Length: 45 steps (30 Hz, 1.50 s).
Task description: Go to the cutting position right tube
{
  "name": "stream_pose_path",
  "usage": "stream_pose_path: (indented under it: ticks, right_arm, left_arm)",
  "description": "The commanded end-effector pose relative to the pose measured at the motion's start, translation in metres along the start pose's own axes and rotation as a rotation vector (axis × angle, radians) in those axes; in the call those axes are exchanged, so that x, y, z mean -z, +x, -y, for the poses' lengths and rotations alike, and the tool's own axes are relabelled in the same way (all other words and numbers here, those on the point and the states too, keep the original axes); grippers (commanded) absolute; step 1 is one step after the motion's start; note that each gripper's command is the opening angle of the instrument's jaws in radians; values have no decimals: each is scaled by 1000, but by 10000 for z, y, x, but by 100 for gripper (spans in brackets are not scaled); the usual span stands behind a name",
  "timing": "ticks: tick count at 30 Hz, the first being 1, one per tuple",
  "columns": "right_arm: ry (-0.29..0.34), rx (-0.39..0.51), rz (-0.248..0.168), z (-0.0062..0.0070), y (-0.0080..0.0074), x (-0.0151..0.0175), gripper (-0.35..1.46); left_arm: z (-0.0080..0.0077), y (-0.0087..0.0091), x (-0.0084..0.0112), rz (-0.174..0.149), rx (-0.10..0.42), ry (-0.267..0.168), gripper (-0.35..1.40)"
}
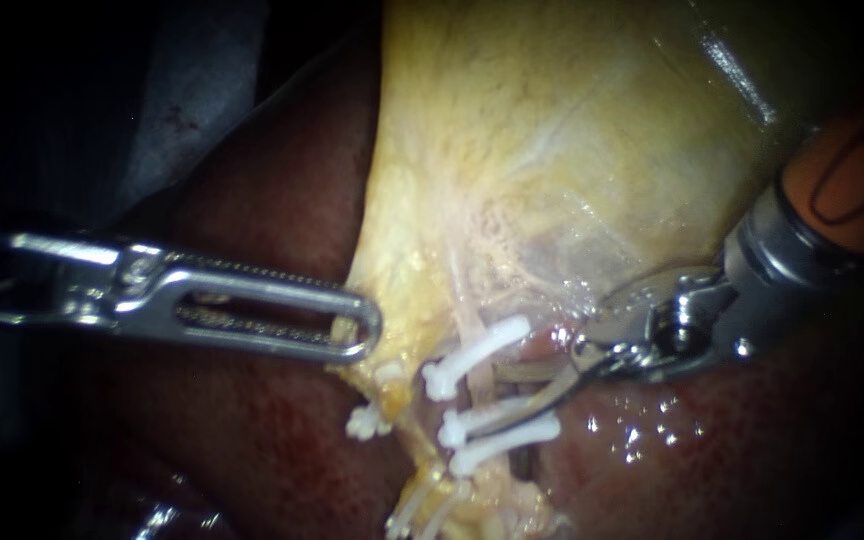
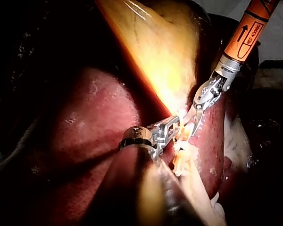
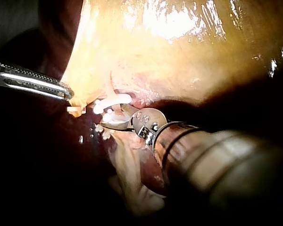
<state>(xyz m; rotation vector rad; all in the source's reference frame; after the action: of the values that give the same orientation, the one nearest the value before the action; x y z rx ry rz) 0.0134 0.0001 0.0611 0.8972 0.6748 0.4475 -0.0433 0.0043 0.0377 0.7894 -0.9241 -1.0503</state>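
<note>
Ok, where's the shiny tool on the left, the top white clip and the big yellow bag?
left instrument [image 1: 364, 330]: endoscope view, its very tip.
top white clip [image 1: 479, 355]: endoscope view, middle of its bar.
gallbladder [image 1: 552, 130]: endoscope view, its pale yellow wall.

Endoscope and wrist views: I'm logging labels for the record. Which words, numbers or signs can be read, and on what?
Liver, gallbladder, clips: no text.
Left instrument: no text visible.
Orange band on the right instrument: small print is there, not legible enough to quote.
</note>
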Motion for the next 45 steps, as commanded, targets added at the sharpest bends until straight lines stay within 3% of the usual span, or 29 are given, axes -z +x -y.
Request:
stream_pose_path:
  ticks: [1,10,23,45]
  right_arm:
    - [-1,0,-1,-1,1,0,42]
    - [-5,-1,-3,-9,3,-1,34]
    - [-9,0,-5,-9,4,-6,4]
    - [-9,1,-4,-9,3,-7,7]
  left_arm:
    - [0,0,0,0,0,0,-35]
    - [-1,0,0,0,0,0,-35]
    - [-1,0,0,0,0,0,-35]
    - [-1,0,0,0,0,0,-35]
